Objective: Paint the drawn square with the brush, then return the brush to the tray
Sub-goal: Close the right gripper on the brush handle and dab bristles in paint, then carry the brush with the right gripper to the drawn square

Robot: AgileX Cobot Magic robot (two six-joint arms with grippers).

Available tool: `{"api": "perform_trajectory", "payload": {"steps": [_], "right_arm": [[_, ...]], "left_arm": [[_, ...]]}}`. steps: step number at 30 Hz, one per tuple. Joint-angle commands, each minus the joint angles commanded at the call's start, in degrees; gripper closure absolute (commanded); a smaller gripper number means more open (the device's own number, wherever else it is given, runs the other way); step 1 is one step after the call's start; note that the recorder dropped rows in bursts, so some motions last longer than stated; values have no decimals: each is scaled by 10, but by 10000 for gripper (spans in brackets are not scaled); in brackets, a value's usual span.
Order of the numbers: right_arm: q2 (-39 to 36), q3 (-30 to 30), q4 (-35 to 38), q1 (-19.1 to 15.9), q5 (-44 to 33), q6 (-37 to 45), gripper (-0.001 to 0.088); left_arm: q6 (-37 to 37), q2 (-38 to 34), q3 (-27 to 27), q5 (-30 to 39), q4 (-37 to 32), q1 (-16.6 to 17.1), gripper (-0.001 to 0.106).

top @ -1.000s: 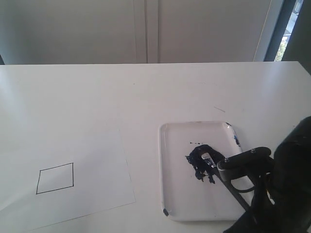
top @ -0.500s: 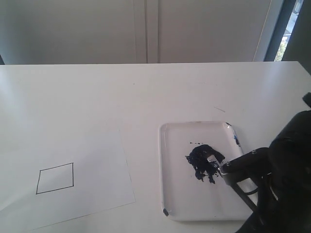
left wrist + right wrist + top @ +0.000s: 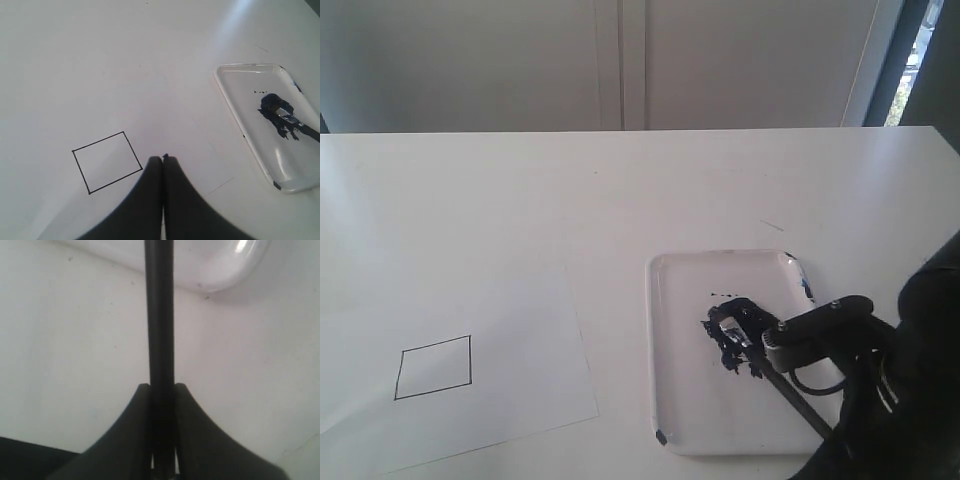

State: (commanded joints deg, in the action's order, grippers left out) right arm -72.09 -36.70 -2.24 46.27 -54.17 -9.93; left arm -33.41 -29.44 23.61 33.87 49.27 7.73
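The brush (image 3: 790, 392) slants across the white tray (image 3: 665, 300), and its bristles rest in the dark blue paint blotch (image 3: 732, 330). My right gripper (image 3: 835, 436) is shut on the black handle (image 3: 159, 315) just outside the tray's near right corner; the right gripper (image 3: 161, 386) pinches it between both fingers. The drawn square (image 3: 433, 367) on the paper has a white middle. My left gripper (image 3: 162, 158) is shut and holds nothing, held high above the table, away from the square (image 3: 107, 161). The left wrist view also shows the tray (image 3: 235, 100) and the brush (image 3: 300, 129).
The white paper sheet (image 3: 510, 320) lies on the white table left of the tray. A thin pen mark (image 3: 772, 225) sits on the table beyond the tray. A wall and a window frame stand behind the table's far edge.
The brush tip slid right in the blotch, then back left and a little farther into it. The right arm shifted with it. The square is unchanged.
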Motion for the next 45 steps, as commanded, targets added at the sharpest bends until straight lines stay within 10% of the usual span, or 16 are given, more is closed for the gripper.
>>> {"api": "perform_trajectory", "payload": {"steps": [15, 30, 37, 45], "right_arm": [[59, -15, 82, 0, 4, 146, 868], [-63, -155, 208, 21, 6, 272, 868], [-160, -198, 205, 74, 20, 303, 868], [-208, -207, 215, 79, 44, 305, 868]], "left_arm": [[-11, -9, 23, 14, -114, 0, 1053], [65, -166, 32, 39, -245, 0, 1051], [28, -280, 32, -2, -242, -1, 571], [-41, -405, 33, -90, -270, -97, 571]]}}
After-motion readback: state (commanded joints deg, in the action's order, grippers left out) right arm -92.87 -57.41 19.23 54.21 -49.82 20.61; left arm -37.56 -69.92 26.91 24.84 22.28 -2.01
